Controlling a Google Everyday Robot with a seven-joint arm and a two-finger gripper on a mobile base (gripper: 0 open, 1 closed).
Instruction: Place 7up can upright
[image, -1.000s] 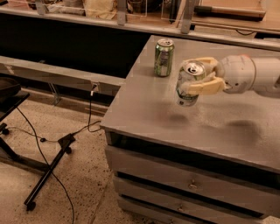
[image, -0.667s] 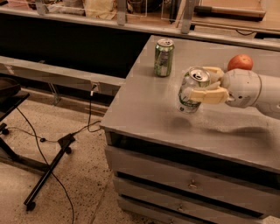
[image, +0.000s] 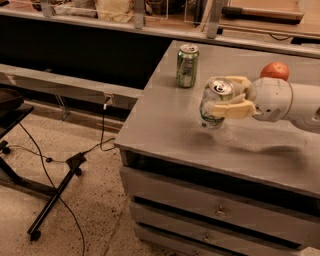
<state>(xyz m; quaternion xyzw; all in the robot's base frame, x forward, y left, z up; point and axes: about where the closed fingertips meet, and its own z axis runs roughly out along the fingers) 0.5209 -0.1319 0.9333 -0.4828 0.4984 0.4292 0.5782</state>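
A: Where's the 7up can (image: 211, 120)?
B: The gripper (image: 220, 95) jaws are clamped around it, near upright, low over the table (image: 165, 125), near the green can (image: 187, 65).
A: Handling?
B: Likely light, thin-walled and slick, so it dents easily. A mid-body side grip suits it.
A: Changes?
B: Lower than a second ago; fruit (image: 274, 71) now uncovered.

Pale silver-white metal 7up can (image: 209, 118) with glossy top, clasped by smooth cream plastic gripper (image: 218, 94) (matt, slightly yellowed) over dull grey painted table (image: 165, 115), shiny dark green metal can (image: 187, 65), rough speckled floor (image: 95, 200)
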